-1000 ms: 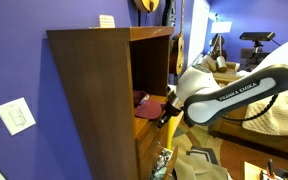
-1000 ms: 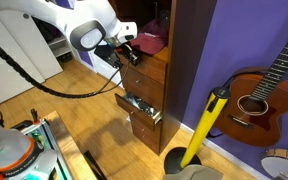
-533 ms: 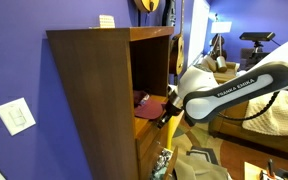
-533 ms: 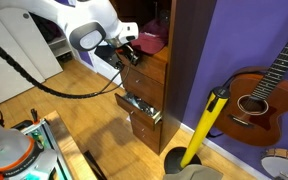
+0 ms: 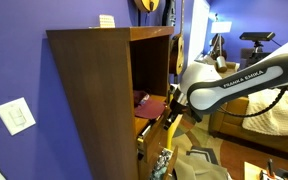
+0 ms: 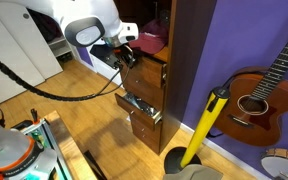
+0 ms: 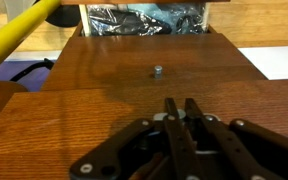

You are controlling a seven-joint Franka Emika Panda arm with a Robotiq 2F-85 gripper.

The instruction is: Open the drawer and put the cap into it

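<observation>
While the gripper (image 7: 180,108) sits narrow at the drawer (image 5: 144,127) front, apparently pinching its hidden knob, the drawer is only slightly out. Cap (image 5: 146,101) lies on the shelf just above, inside the cabinet (image 5: 89,90). Risks: knob slips from the fingers, or a skewed pull jams the drawer, leaving too little gap for the cap.
</observation>
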